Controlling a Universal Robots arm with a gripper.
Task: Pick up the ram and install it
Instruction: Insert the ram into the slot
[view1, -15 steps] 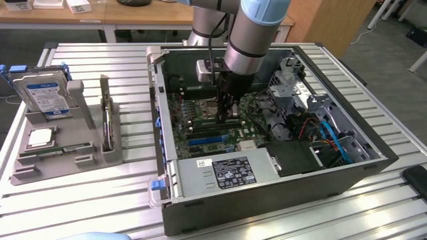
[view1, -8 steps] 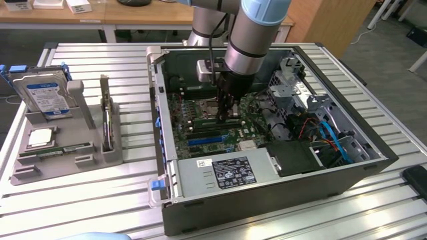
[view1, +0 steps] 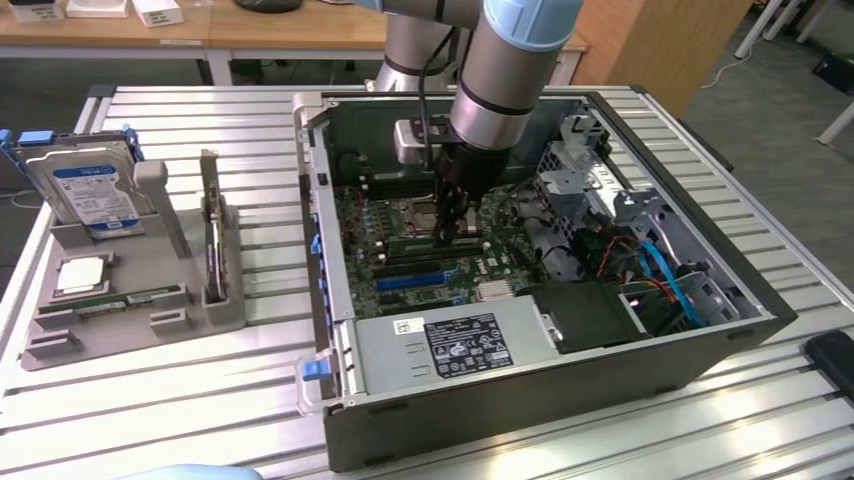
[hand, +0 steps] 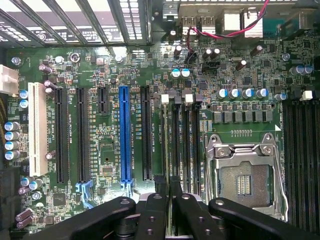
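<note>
Both fingers (hand: 152, 215) of my gripper (hand: 167, 187) pinch the ram (hand: 165, 145) edge-on, just beside the processor socket (hand: 245, 182). Light, stiff and brittle, I judge: best held midway along the top edge, clear of chips and contacts.

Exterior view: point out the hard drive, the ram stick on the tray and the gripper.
hard drive (view1: 91, 195), exterior view, on its blue-white label.
ram stick (view1: 134, 298), exterior view, middle of its green board.
gripper (view1: 457, 235), exterior view, between its fingertips.
</note>
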